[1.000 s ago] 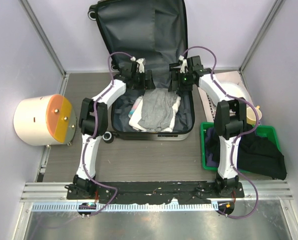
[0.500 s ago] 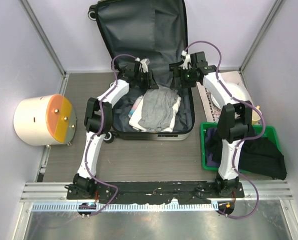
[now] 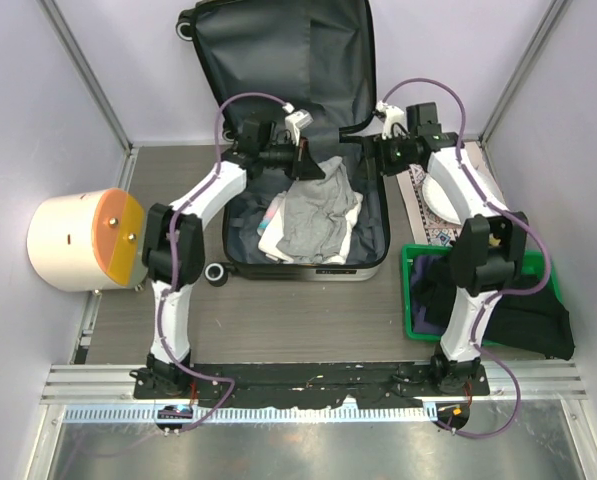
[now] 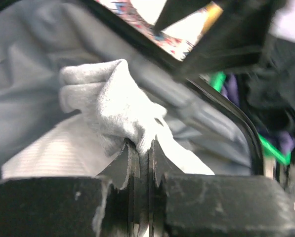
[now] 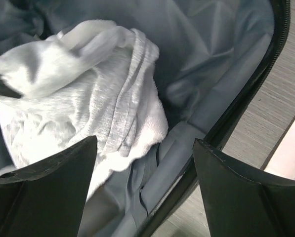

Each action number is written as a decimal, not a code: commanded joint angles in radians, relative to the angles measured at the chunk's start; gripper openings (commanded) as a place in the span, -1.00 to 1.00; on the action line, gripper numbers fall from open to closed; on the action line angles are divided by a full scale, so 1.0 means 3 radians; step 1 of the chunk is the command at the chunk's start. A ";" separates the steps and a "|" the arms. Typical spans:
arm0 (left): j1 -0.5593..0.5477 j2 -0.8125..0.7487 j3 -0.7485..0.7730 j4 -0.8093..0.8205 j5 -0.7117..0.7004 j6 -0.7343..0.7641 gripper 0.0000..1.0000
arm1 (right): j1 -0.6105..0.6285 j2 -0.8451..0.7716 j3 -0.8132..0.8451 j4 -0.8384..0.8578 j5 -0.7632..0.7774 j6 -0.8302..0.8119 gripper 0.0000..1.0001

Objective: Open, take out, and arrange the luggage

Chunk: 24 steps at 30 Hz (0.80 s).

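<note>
The luggage (image 3: 278,60) lies open, its lid leaning on the back wall and its base (image 3: 308,268) on the table, holding folded clothes. A light grey garment (image 3: 313,220) lies on top of them. My left gripper (image 3: 311,165) is over the back of the base, shut on a pinched fold of the grey garment (image 4: 112,94); the cloth runs between the closed left gripper (image 4: 143,144). My right gripper (image 3: 365,150) hangs open by the back right corner. In the right wrist view the right gripper (image 5: 145,148) spans the garment's edge (image 5: 88,89) and the grey lining (image 5: 211,59), holding nothing.
A cream cylindrical bin with an orange lid (image 3: 83,240) lies at the left. A green tray (image 3: 415,300) with dark clothes (image 3: 523,315) stands at the right front. A white round object (image 3: 463,190) rests on a patterned mat behind it. Walls close in on three sides.
My left gripper has shut on the grey garment's back edge and swung right, pulling the fold up. My right gripper has drawn back to the right and stands slightly wider.
</note>
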<state>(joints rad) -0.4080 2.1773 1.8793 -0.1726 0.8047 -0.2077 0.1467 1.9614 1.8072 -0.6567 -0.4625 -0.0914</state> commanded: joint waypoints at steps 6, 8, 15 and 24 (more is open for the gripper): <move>-0.0148 -0.1019 -0.0818 -0.1088 0.1010 0.2847 -1.00 | -0.0111 -0.1332 -0.1467 0.1078 -0.1250 -0.2143 0.76; -0.0225 -0.1080 -0.0854 -0.1438 0.0969 0.3582 -1.00 | 0.0011 -0.1491 -0.1708 0.1090 -0.1306 -0.2571 0.78; -0.0271 -0.1203 -0.0997 -0.1522 0.0887 0.3622 -1.00 | 0.0329 -0.1603 -0.1688 0.0575 -0.1623 -0.2951 0.79; -0.0281 -0.1536 -0.1320 -0.0903 0.0846 0.3372 -1.00 | 0.0595 -0.1563 -0.1678 0.0087 -0.1531 -0.3346 0.80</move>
<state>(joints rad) -0.4942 1.7943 1.4849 -0.5339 1.0370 0.8116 0.3084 1.5070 1.2812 -0.5648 -0.9081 -1.0004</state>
